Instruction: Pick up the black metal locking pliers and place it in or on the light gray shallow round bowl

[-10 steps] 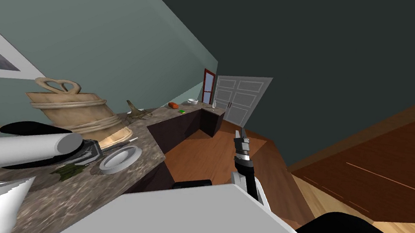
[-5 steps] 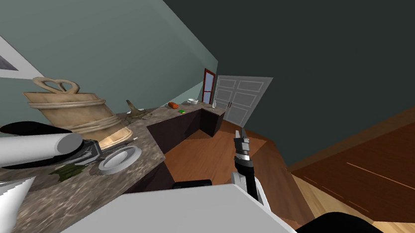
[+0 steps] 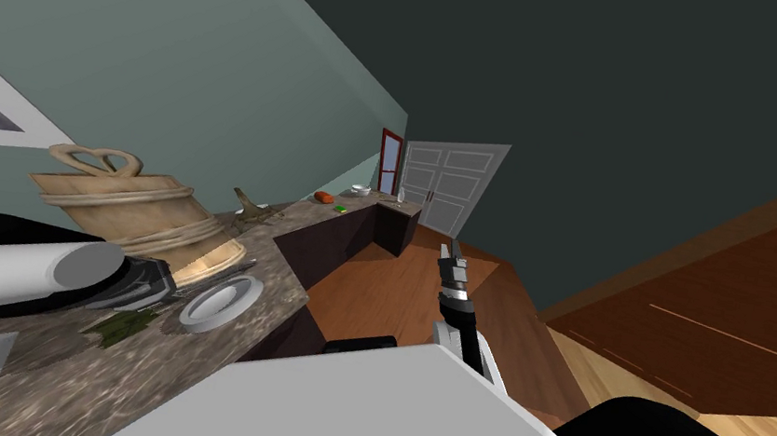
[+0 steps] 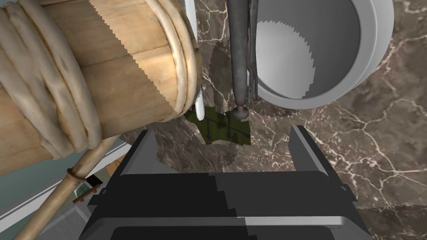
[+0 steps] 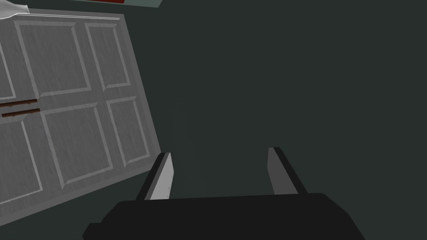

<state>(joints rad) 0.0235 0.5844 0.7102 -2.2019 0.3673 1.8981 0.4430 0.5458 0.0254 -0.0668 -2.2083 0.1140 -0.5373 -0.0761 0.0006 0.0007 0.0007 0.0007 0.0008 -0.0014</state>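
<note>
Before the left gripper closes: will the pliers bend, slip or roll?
The pliers look like rigid metal, so probably stiff and rather heavy. Their smooth rounded handle may slip between the thin fingers. Lying flat, they seem unlikely to roll.

The head camera looks steeply down and forward, rolled, along the brown marbled surface [image 3: 123, 364] toward a far white door [image 3: 452, 181]. The left wrist camera hangs close over that surface, facing down on the grey bowl [image 4: 333, 33] and the wooden basket [image 4: 83, 75], both also in the head view. The right wrist camera faces the same door and the dark wall [image 5: 292, 83] beside it.
</note>
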